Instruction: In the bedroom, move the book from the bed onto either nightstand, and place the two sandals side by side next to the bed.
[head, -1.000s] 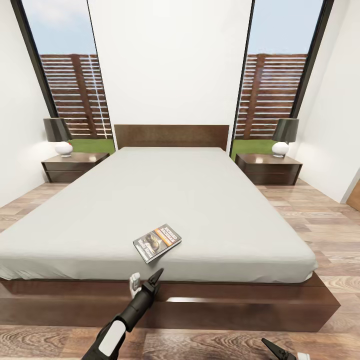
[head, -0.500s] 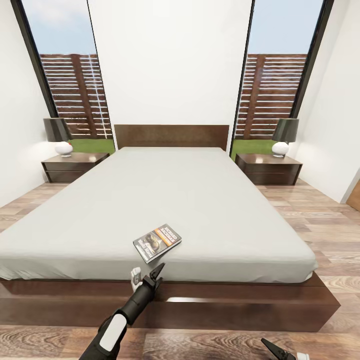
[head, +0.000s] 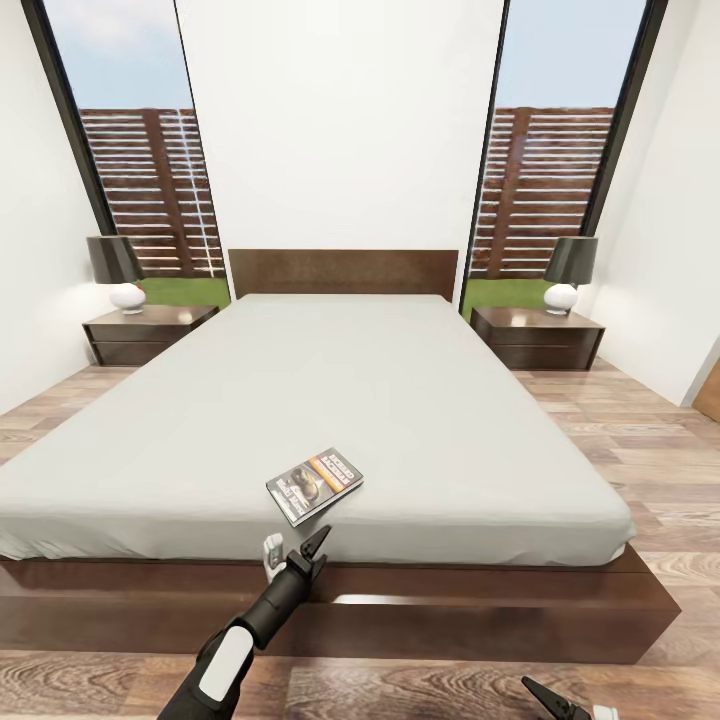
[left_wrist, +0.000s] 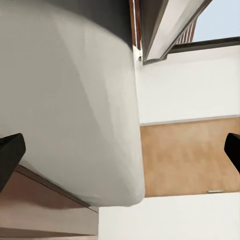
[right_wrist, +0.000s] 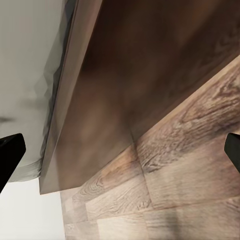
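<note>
The book, dark-covered with an orange band, lies flat near the foot edge of the light-grey bed. Just below and in front of the book, my left gripper is raised to the height of the mattress edge, open with nothing between its fingers. The left wrist view looks past the open fingertips at the mattress corner. My right gripper hangs low over the floor at the bottom right, open and empty; its wrist view shows the bed frame. Both sandals are out of view.
A dark nightstand with a lamp stands left of the headboard and another stands to the right. Wood-plank floor runs along both sides of the bed. The dark platform frame juts out low in front of me.
My left gripper edged slightly forward and up toward the mattress edge, then stayed still. The book and the right gripper have not moved.
</note>
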